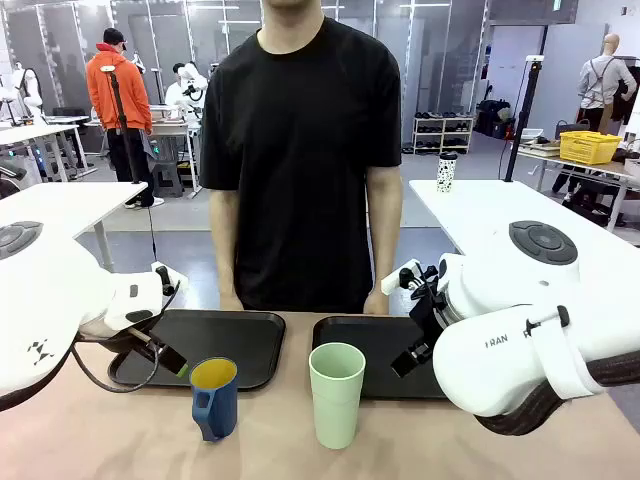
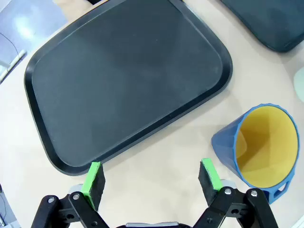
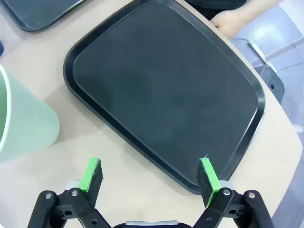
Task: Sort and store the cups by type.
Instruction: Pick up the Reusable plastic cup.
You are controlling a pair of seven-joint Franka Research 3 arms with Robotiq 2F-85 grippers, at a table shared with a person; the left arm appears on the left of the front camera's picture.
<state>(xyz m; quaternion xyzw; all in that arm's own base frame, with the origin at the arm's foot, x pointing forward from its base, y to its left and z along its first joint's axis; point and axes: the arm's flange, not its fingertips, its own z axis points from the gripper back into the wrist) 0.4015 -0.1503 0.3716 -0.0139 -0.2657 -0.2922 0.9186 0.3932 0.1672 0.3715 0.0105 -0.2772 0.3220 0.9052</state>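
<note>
The dark blue mug with a yellow inside stands near the table's front, handle toward the camera. To its right stands the taller mint-green tumbler. My left gripper hovers open over the near edge of the left black tray, with the mug just off its right finger. Above the near edge of the right black tray, my right gripper is open too, and the tumbler is off to its left. Neither gripper holds anything.
A person in a black shirt stands at the far side, one hand at the table edge behind the right tray. The left tray holds nothing. A white cup with black spots sits on a table farther back.
</note>
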